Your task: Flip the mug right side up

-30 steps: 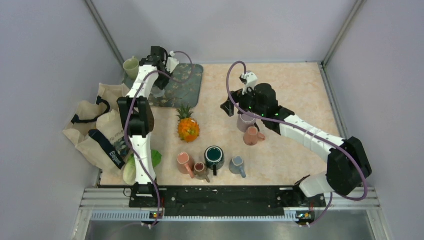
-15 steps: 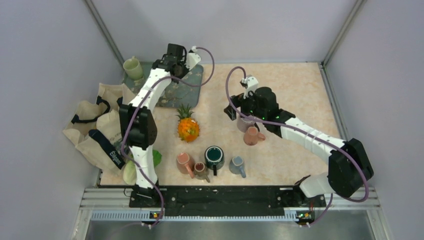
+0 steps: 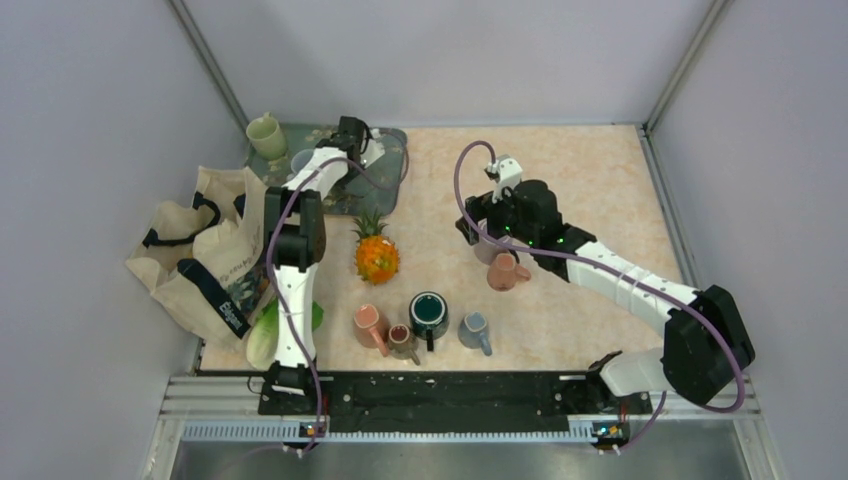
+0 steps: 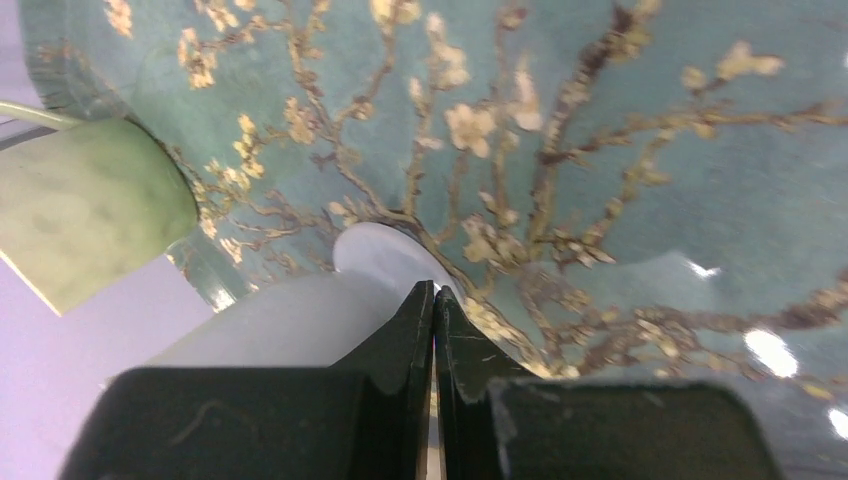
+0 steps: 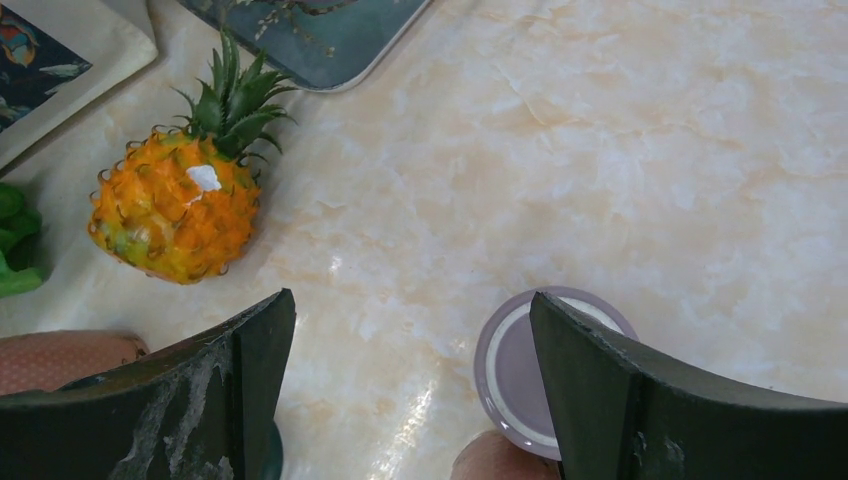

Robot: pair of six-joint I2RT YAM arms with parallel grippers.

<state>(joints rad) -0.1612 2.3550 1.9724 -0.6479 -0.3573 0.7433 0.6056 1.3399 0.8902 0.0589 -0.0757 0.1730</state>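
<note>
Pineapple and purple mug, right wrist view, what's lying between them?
Only bare table between pineapple and purple mug, shown in the right wrist view.

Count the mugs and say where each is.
8. Green mug and pale mug on the tray; mauve mug by the right gripper, pink mug beside it; salmon mug, brown mug, teal mug, blue mug in a near row. The bags could hide more.

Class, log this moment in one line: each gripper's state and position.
left gripper: jaws shut, by pale mug on floral tray | right gripper: jaws open, above mauve mug, not grasping
</note>
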